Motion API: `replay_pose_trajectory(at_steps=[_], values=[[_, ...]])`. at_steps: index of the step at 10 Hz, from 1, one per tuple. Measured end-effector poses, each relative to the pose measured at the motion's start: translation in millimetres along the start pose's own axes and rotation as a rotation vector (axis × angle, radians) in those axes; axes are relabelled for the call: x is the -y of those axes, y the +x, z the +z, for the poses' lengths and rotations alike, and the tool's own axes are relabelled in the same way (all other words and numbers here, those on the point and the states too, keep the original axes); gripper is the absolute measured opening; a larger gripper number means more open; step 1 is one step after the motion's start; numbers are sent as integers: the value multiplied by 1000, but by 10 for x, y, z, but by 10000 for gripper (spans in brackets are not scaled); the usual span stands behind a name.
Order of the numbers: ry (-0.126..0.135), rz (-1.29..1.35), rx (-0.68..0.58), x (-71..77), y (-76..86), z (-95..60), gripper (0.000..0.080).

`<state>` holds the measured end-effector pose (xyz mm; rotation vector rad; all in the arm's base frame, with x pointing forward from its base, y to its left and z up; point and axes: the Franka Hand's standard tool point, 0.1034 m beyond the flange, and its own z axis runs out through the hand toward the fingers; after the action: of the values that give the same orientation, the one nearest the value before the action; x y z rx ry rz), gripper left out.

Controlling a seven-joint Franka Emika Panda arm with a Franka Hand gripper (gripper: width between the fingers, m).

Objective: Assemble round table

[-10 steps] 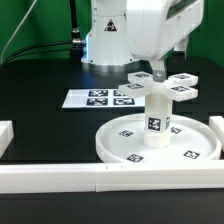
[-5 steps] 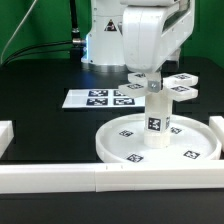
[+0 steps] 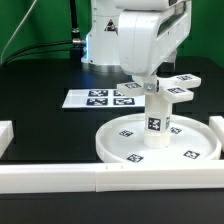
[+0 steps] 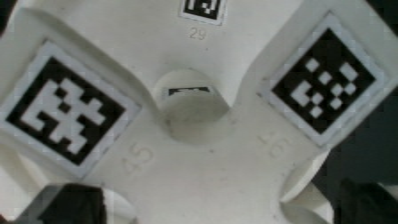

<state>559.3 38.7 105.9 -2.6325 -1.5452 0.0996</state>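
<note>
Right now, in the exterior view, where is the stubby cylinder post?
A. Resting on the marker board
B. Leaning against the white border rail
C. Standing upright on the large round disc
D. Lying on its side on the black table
C: the cylinder post stands upright on the large round disc, with the cross-shaped piece at its top under the pincer.

- The exterior view looks from low in front, across the border rail (image 3: 70, 180), toward the arm's base behind the cross-shaped piece (image 3: 160, 88); it sees the whole workspace.
- The wrist view sits very near above the cross-shaped piece (image 4: 187, 100), facing down; the piece fills the frame.
- Both views share that piece.
</note>
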Motion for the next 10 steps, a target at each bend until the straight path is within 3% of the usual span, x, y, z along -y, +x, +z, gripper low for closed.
replay_pose_trajectory(at_steps=[10], values=[[13,18,8,8,-40,92,649]])
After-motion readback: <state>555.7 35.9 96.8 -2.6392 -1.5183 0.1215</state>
